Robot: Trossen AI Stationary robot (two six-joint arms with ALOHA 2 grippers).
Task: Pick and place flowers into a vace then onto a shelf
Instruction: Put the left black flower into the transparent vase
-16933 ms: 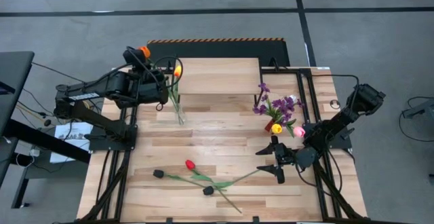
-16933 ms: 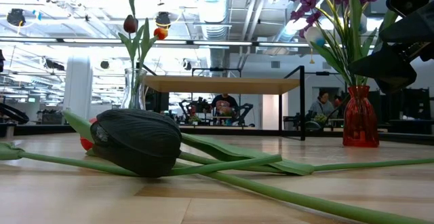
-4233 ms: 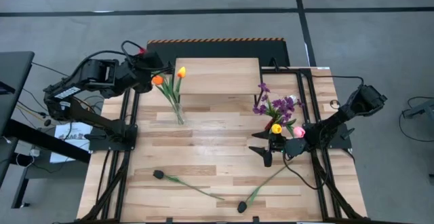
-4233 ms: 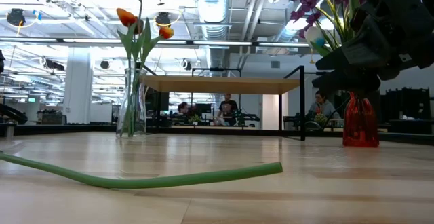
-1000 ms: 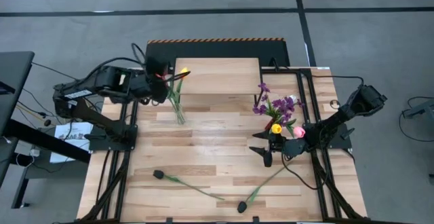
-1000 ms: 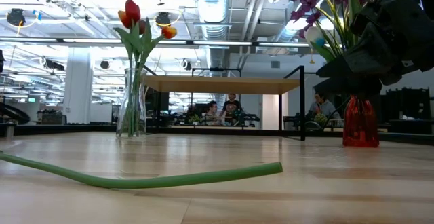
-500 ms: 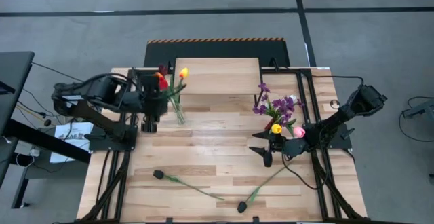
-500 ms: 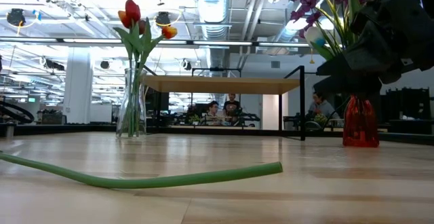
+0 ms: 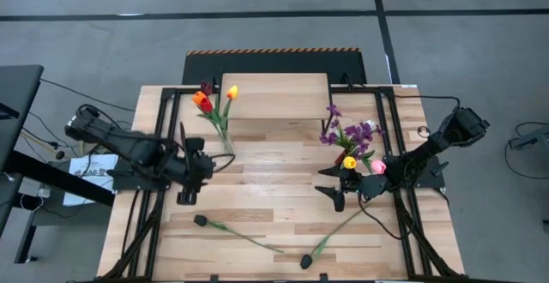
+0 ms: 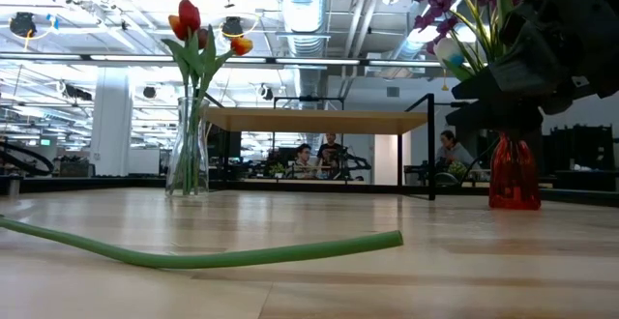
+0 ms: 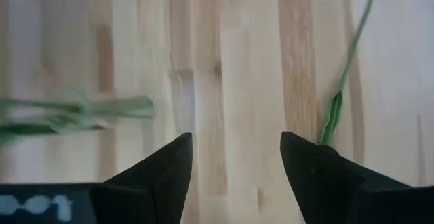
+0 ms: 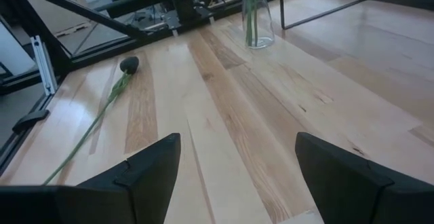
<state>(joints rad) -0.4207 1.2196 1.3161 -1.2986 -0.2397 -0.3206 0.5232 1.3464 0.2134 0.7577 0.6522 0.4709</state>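
Your left pincer (image 9: 184, 184) has left the clear vase (image 9: 226, 143) (4 flowers (image 9: 206, 101) now inside) and hangs wide, empty. 2 black flowers (image 9: 200, 220) wait on the counter (image 9: 274, 180). Right pincer (image 9: 331, 189) waits wide.

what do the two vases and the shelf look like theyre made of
Clear vase: looks like glass, transparent, stems show through it. Red vase: probably tinted glass, glossy and slightly see-through. Shelf: light wood board with a pale matte finish, on thin black legs that look like metal.
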